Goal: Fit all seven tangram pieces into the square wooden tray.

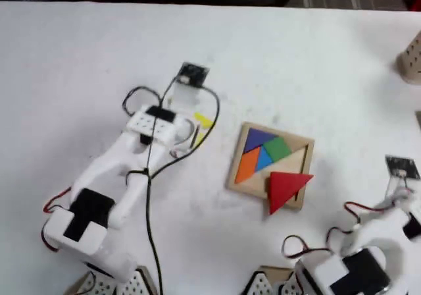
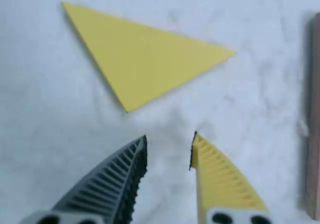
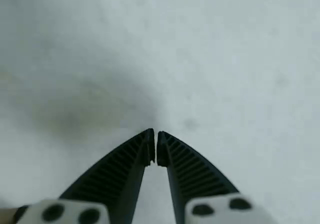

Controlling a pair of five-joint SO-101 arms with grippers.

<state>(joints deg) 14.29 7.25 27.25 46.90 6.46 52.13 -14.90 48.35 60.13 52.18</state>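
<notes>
Nearby, yellow triangle [image 2: 145,59] before left gripper [image 2: 169,150]

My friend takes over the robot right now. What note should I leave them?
Left gripper: open, empty, by the yellow triangle on the table.
Right gripper: shut, empty, over bare table.
Done: purple piece, green piece, orange piece, blue piece lie in the wooden tray.
To do: seat the red triangle, lying across the tray's corner, and the yellow triangle.

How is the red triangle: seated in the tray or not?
Not seated: the red triangle overhangs the wooden tray, lying across its rim.
</notes>
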